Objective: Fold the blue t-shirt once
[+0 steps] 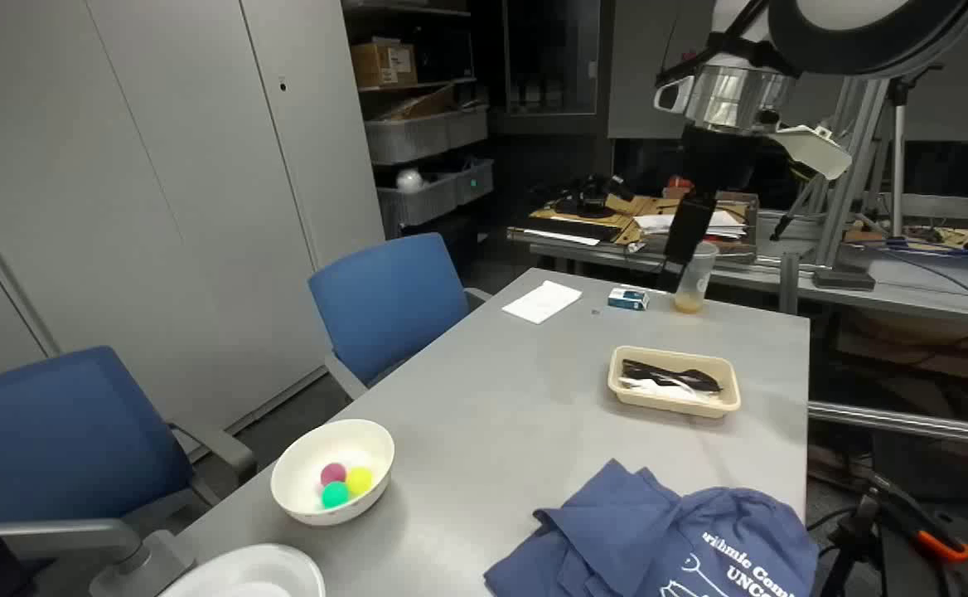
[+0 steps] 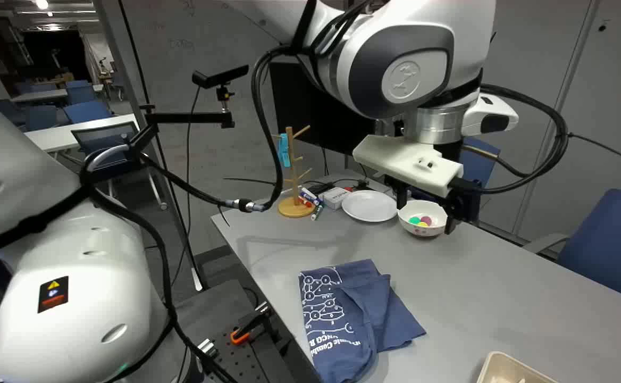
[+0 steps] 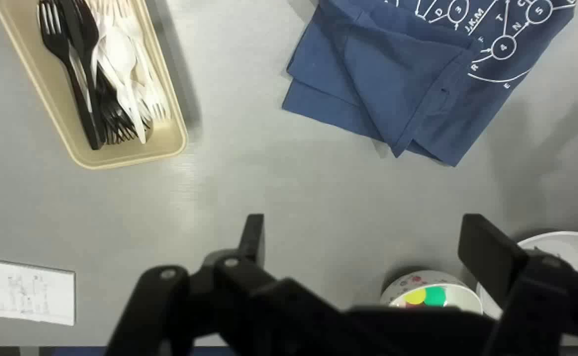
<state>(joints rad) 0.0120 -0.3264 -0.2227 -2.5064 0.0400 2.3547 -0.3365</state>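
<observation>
Dull grey, the table (image 2: 459,303) spread beneath the tool (image 3: 363,217), whose jaws stood apart, gripping nothing. Below the tool and off to one side, untouched, lay the blue t-shirt (image 3: 383,74): probably light, limp, easiest pinched by a loose corner nearest the tool. The wrist view cut off its far part; how many layers overlapped was unclear.

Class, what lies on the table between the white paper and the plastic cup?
A blue-and-white box and a speck too small to identify; an exterior view shows both.

T-shirt (image 1: 641,535) on table (image 1: 484,414), balls (image 1: 349,484) in bowl (image 1: 300,464)
</observation>
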